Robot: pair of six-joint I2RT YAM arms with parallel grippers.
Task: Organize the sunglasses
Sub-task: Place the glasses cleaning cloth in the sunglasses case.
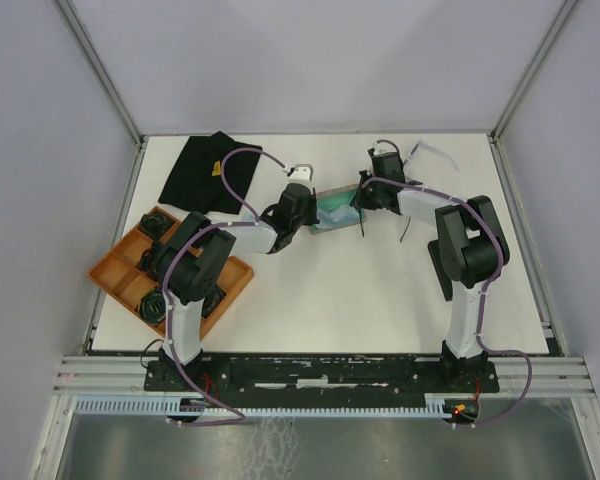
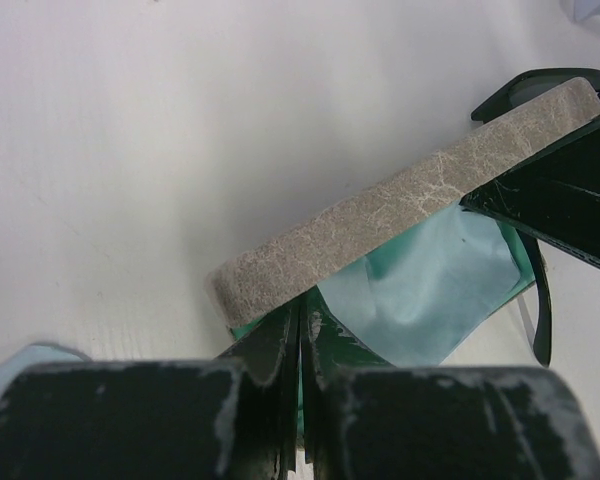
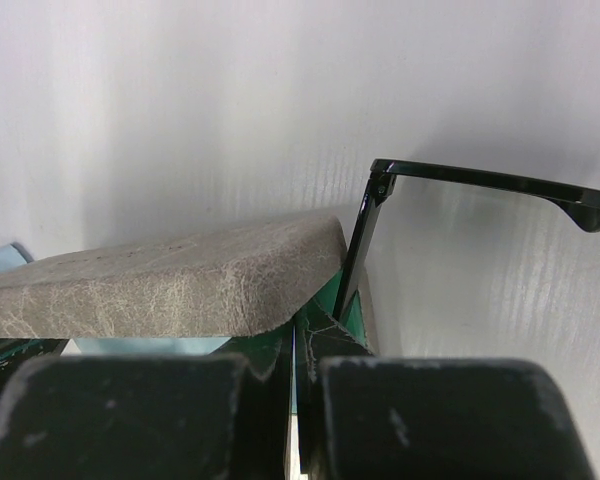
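A grey case [image 1: 335, 208] with green lining lies open mid-table, held at both ends. My left gripper [image 2: 302, 330] is shut on the green-lined edge under the grey flap [image 2: 400, 210]. At the other end my right gripper [image 3: 295, 345] is shut on the same lining beside the flap [image 3: 160, 285]. The black-framed sunglasses [image 2: 538, 300] sit at the case's right end, one temple [image 3: 480, 180] sticking out past it. A light blue cloth [image 2: 430, 290] lies inside the case. The pale-framed sunglasses [image 1: 430, 152] lie unfolded at the back right.
An orange divided tray [image 1: 130, 255] holding dark items sits at the left edge under the left arm. A black cloth [image 1: 202, 172] lies at the back left. Grey walls enclose the table on three sides.
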